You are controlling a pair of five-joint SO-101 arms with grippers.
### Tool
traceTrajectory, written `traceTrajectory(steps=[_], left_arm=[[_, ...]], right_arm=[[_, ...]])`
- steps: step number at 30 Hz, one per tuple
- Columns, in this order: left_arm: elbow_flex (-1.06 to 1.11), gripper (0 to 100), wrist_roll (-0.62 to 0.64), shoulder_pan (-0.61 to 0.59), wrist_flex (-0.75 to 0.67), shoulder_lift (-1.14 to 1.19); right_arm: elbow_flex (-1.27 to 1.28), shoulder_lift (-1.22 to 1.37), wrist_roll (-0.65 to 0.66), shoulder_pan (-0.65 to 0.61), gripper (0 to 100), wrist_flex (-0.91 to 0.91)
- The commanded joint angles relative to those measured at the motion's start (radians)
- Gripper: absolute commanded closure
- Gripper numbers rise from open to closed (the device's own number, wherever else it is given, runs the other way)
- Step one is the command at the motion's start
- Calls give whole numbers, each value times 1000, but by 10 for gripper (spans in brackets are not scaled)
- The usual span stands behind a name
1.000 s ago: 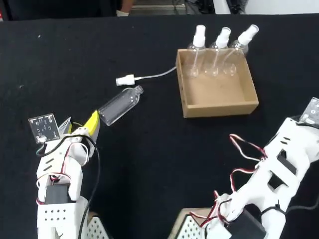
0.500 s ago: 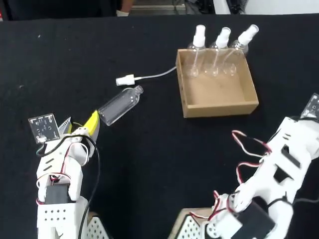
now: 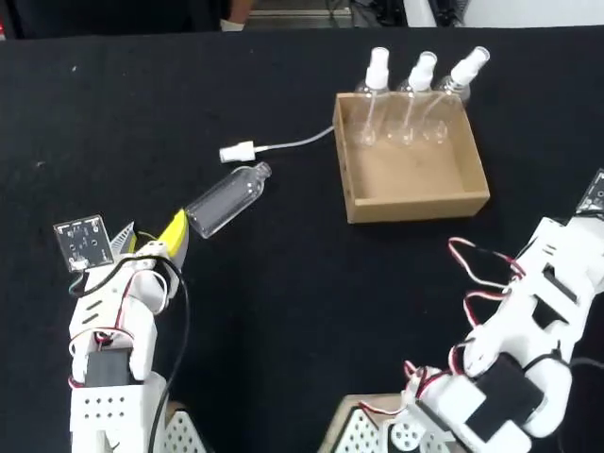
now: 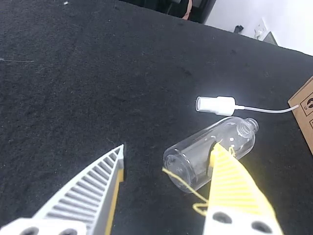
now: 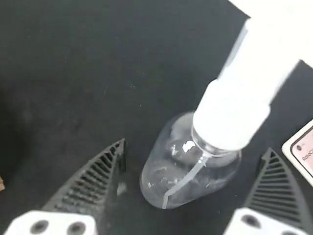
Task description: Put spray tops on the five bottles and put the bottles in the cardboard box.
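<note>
The open bottle [image 4: 188, 159] lies on its side just in front of the left gripper [image 4: 168, 147]. It is clear and round. Its neck has no top on it and points away from the gripper. The left gripper is spread wide and holds nothing. The tip of its yellow finger [image 4: 234, 191] covers part of the bottle, and I cannot tell if they touch. Its white finger [image 4: 95, 196] has ridges and sits off to the side of the bottle.

Just past the bottle's neck lies the loose spray top [image 4: 215, 104]. It is white, and its long thin tube [image 4: 266, 110] runs toward the cardboard box [image 3: 415, 198].

The right gripper [image 5: 195, 147] is wide open too and holds nothing. The capped bottle [image 5: 188, 171] stands between its two dark ridged fingers [image 5: 95, 181]. It is clear, with a fat white sprayer [image 5: 244, 105] on its neck and a thin straw inside.

The cardboard box is farther out beyond the left gripper. It is brown and square, with low walls and an open top. Three bottles [image 3: 408, 118] lean on its far wall, each with a white top on.

The table [image 3: 283, 311] is black and dull, a bit fuzzy like cloth.
</note>
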Motion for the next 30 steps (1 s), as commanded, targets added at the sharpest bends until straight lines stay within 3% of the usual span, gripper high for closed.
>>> traceTrajectory(steps=[1,30], left_arm=[[22,730,-8,-2,8,-2],[22,730,-8,-4,8,-2]], right_arm=[[-94,27,2,11,635,3],[-94,48,3,9,635,-69]])
